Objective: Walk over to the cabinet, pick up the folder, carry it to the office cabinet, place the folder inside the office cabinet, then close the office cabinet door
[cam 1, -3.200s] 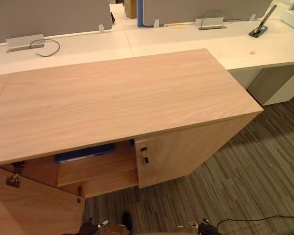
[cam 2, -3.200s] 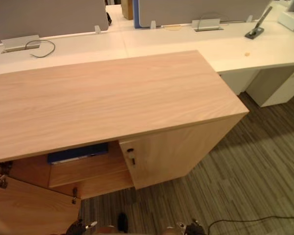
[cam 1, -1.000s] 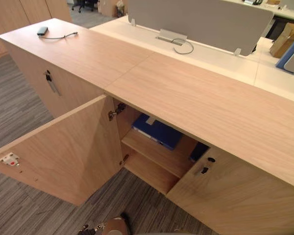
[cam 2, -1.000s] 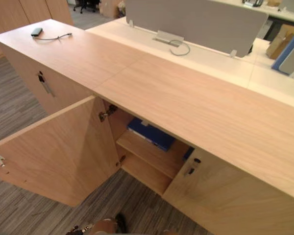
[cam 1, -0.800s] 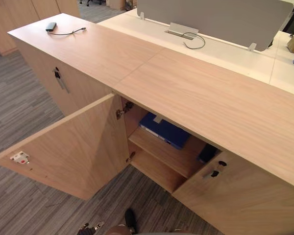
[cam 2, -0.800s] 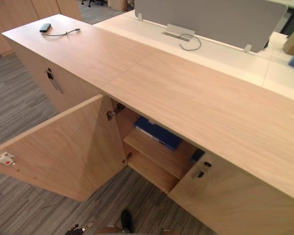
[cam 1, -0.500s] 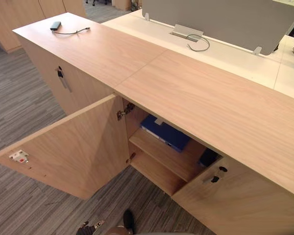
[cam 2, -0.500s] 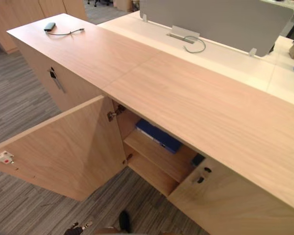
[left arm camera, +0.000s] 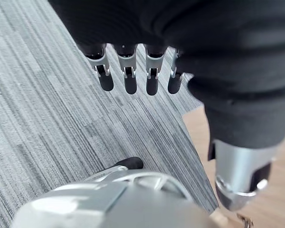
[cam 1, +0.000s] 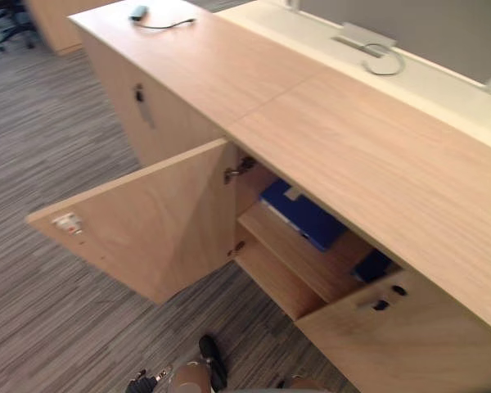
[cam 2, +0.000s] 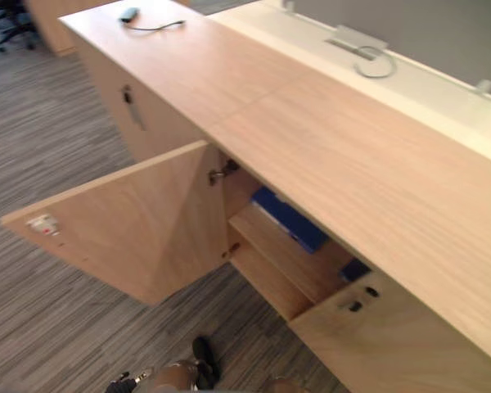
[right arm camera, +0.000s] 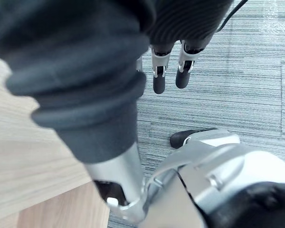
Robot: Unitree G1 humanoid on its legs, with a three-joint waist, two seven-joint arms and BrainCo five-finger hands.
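Office cabinet [cam 1: 376,155]: long light-wood unit across right and far side. Cabinet door [cam 1: 147,221], left leaf, stands wide open toward near left. Blue folder [cam 1: 303,214] lies flat on upper shelf [cam 1: 304,260] inside open compartment, just under cabinet top. Left hand [left arm camera: 129,78] and right hand [right arm camera: 160,78] hang over grey carpet [cam 1: 33,327], fingers straight, slightly apart, holding nothing.
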